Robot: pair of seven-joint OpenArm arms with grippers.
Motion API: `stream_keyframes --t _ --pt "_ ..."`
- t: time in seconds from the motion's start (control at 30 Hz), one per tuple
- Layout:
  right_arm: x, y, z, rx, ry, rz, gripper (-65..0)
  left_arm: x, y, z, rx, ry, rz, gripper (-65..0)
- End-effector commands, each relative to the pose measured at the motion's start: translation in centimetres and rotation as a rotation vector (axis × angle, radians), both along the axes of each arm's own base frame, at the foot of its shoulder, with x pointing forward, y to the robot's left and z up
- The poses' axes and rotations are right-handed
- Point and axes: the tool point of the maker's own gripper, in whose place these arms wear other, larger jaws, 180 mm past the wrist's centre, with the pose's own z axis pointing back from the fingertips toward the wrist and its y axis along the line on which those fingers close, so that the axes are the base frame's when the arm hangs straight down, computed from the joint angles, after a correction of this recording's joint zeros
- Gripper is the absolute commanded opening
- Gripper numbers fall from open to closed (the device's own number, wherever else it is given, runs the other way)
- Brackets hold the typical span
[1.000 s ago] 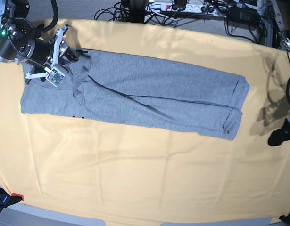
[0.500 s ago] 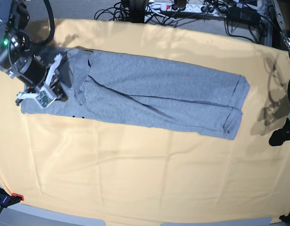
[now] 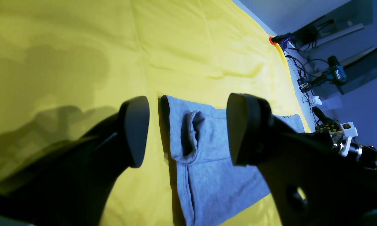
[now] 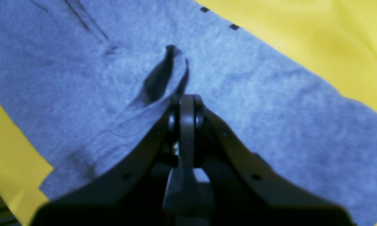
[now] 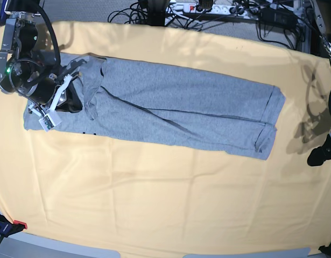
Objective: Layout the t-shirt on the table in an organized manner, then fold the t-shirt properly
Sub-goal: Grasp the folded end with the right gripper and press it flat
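T-shirt lay folded in a long strip across the table's far half. Right gripper was pinched closed on fabric at its left end; left gripper gaped wide, clear of the right end.

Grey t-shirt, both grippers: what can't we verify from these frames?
- Heather-grey cotton t-shirt: black lettering faces down; base view shows only specks at its near edge.
- Right gripper: jaws shut; the blurred wrist view doesn't settle whether fabric is pinched. Base view: the arm covers it.
- Left gripper: open above the pale yellow-orange table cloth; base view cuts the arm off at the right edge.
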Motion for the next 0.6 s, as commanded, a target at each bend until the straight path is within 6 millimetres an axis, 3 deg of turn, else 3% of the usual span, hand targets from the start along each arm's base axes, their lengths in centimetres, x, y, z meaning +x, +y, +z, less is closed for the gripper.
stream_keyframes --t 0.0,0.33,0.57 --pt "0.6 0.3 1.2 0.016 -0.044 0.010 -65.0 0.5 1.0 2.5 0.013 -0.067 0.016 -24.5" --pt "-1.2 4.7 -0.2 0.006 0.032 0.149 -65.0 0.5 1.0 2.6 0.012 -0.070 0.019 -24.5" --pt "-5.7 7.5 0.4 -0.024 0.133 0.308 -65.0 0.5 1.0 2.6 0.011 -0.072 0.021 -24.5"
